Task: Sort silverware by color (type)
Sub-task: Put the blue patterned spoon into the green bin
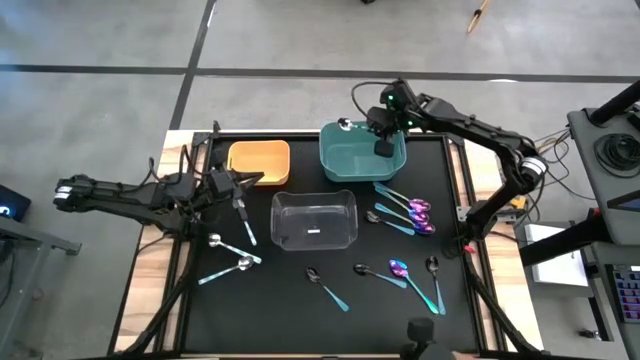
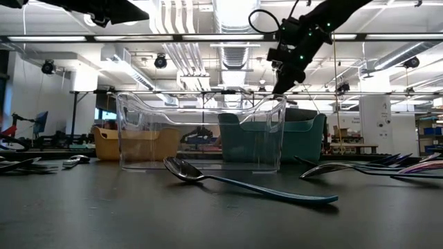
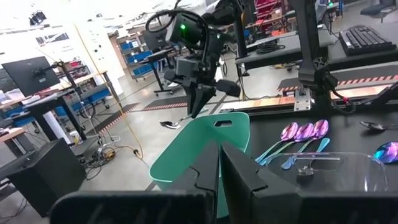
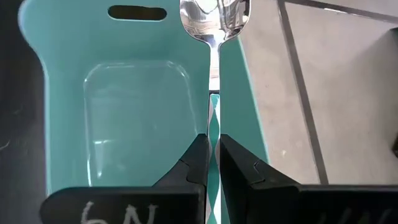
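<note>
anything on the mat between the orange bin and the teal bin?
No. In the high view the strip of black mat between the orange bin and the teal bin is bare; the clear bin sits nearer the camera's bottom edge.

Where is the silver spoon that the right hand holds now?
In the high view the silver spoon is held above the back edge of the teal bin, pinched in the right hand, its bowl reaching past the bin's rim.
</note>
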